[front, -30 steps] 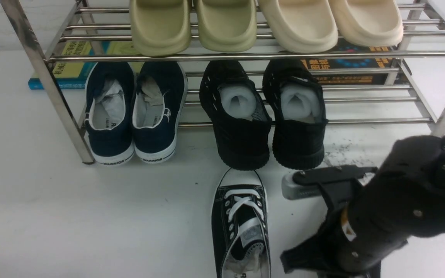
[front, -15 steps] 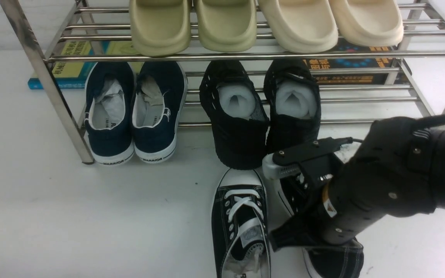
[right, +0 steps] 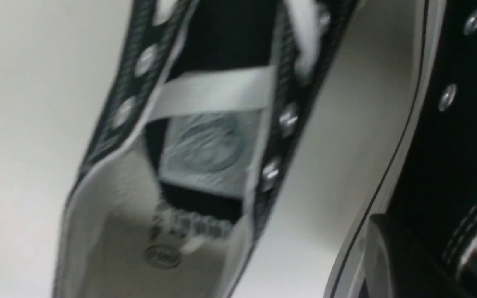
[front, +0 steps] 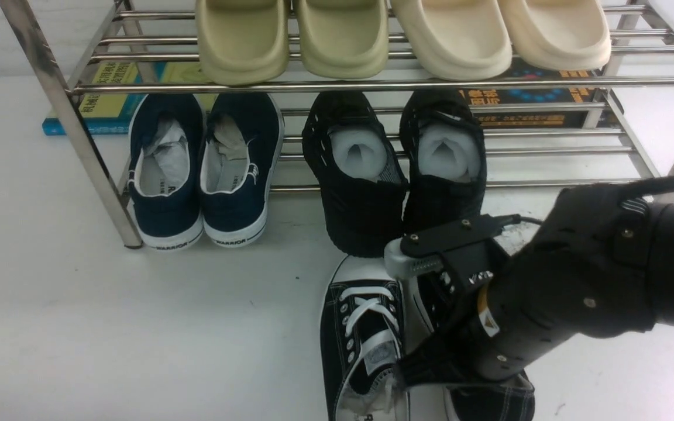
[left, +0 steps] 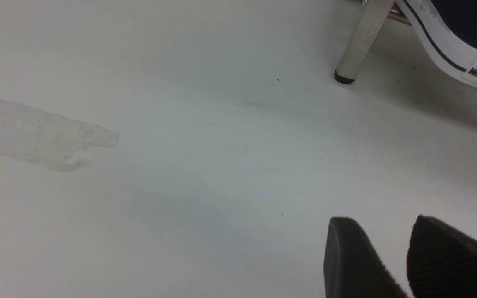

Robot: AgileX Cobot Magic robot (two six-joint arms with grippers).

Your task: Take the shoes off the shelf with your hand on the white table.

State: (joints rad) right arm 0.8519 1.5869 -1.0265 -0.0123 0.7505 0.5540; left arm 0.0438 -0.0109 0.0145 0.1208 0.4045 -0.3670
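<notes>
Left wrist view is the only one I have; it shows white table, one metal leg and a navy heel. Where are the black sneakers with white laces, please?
Observer: One sneaker lies on the white table in front of the shelf, its white toe toward the shelf.
Operator: And the other one?
Observer: The right gripper is shut on the second sneaker, just right of the first; the arm hides most of it.
Operator: What stands on the lower tier?
Observer: Beside the navy shoes, a pair of black perforated shoes.
</notes>
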